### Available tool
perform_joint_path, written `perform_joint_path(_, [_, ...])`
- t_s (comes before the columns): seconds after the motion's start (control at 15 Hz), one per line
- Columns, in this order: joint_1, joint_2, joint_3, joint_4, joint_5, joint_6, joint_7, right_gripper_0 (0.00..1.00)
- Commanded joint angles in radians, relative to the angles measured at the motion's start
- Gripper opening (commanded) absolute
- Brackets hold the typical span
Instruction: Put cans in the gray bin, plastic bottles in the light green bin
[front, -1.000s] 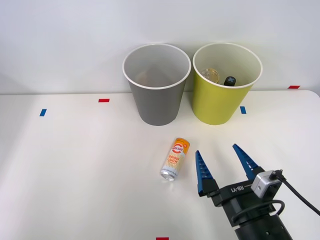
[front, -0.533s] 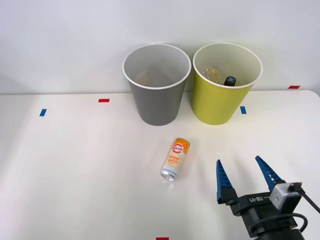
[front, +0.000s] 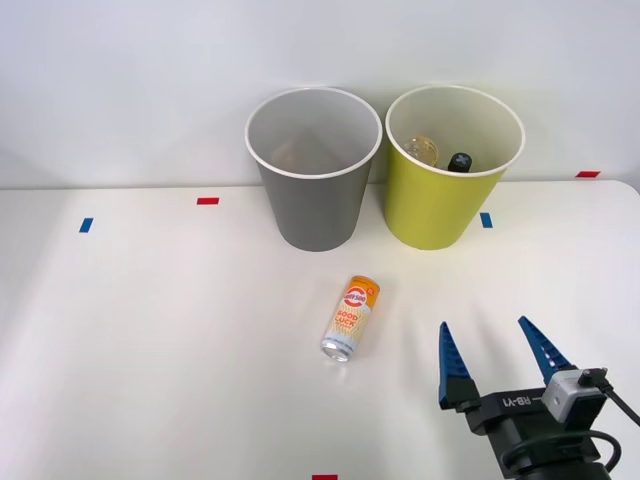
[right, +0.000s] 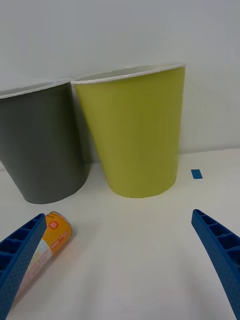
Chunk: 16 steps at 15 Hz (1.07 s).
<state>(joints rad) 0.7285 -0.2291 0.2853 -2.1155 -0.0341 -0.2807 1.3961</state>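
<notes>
While the right gripper (front: 495, 350) hangs wide open and empty near the table's (front: 150, 330) front edge, the orange-and-white can (front: 350, 318) lies on its side to its left, bare tabletop between. Gray bin (front: 314, 166) and light green bin (front: 447, 165) stand side by side at the far edge. Front view looks inside the green bin: black-capped bottle (front: 459, 162) and amber-ended bottle (front: 421, 151). Wrist view gives outer walls, can (right: 47, 247) beside one finger (right: 20, 255).

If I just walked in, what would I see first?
Two big bins stand side by side at the back of the table: the gray bin and the light green bin, with bottles down inside. In front lies an orange-and-white can on its side, and the right gripper waits nearby, blue fingers open.
</notes>
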Motion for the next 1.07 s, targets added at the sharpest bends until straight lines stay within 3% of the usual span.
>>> perform_joint_path(0.07, [0.039,0.013,0.002,0.0,0.074,-0.037,-0.143,1.0])
perform_joint_path(0.4, [0.055,0.06,-0.029,0.121,0.263,-0.224,-0.284,1.0])
perform_joint_path(0.6, [0.106,0.059,-0.034,0.138,0.329,-0.299,-0.266,1.0])
perform_joint_path(1.07, [0.25,0.036,-0.018,0.157,0.341,-0.341,0.012,1.0])
